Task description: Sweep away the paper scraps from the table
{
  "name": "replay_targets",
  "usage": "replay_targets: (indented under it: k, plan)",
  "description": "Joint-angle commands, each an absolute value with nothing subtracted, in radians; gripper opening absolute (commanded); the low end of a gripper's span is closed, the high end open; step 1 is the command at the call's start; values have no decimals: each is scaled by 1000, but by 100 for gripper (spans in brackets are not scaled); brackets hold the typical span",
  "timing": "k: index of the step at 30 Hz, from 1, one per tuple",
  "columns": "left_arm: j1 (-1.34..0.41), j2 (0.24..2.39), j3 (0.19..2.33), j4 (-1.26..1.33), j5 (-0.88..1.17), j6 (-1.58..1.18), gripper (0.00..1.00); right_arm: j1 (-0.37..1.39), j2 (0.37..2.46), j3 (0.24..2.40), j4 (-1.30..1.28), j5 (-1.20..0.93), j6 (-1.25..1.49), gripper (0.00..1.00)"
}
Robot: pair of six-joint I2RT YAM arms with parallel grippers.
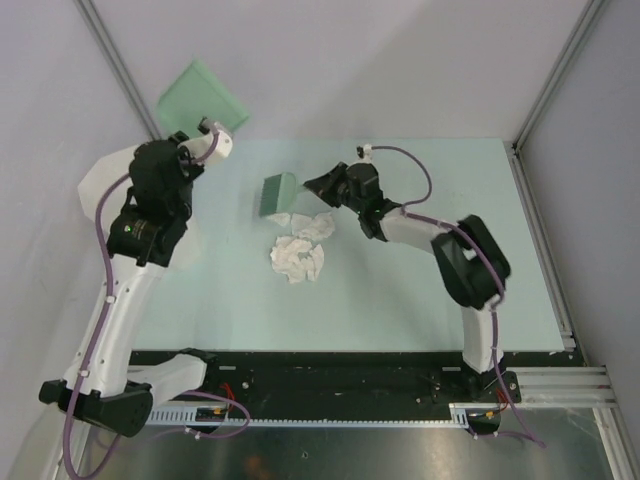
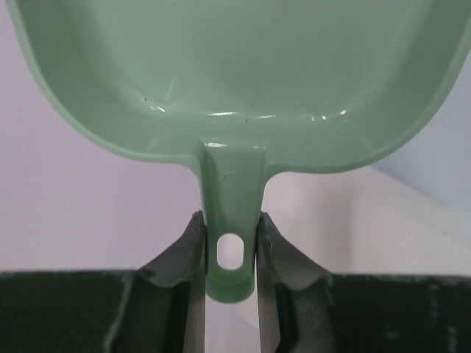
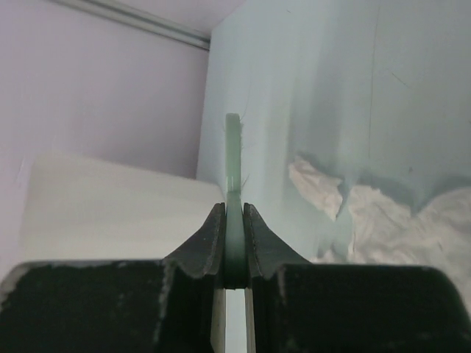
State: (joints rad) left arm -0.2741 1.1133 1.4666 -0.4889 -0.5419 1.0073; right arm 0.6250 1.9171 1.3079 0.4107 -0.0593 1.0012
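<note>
**Item 1, table**. Pale mint-green work surface with a black front strip along the near edge, where both arm bases are bolted.

**Item 2, paper scraps**. Crumpled white wads lying on the table a little left of centre. One larger wad sits nearer the arms, and a smaller one touches it on the far side. In the right wrist view the scraps lie to the right of the fingers, close to the tip of the brush.

**Item 3, right gripper**. It reaches in from the right towards the middle of the table. In its wrist view the gripper is clamped tight on the brush, with no gap showing.

**Item 4, brush**. Small and green, held just beyond the scraps with its lower edge next to the smaller wad. Seen edge-on from the wrist, the brush is a thin upright strip.

**Item 5, left gripper**. It sits at the far left corner. In its wrist view the gripper pinches the dustpan's handle from both sides.

**Item 6, dustpan**. Light green, held up past the far left corner of the table, well apart from the scraps. The dustpan shows its hollow side to the wrist camera.
</note>
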Motion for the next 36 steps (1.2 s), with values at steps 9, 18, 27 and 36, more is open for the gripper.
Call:
replay_targets:
  k: [9,18,27,36]
  plan:
    - [-290,994,1160,-693,-230,581,0,626,2202,1625,229,-37,1123,0]
    - [-317,1018,965,-759,-35,548,0,476,1907,1232,117,-129,930,0]
    - [-351,1138,847,-816,23,603,0,440,1611,1181,82,-217,663,0]
    - [-339,1068,801,-971,2,683,0,603,1411,1256,-401,-1,204,0]
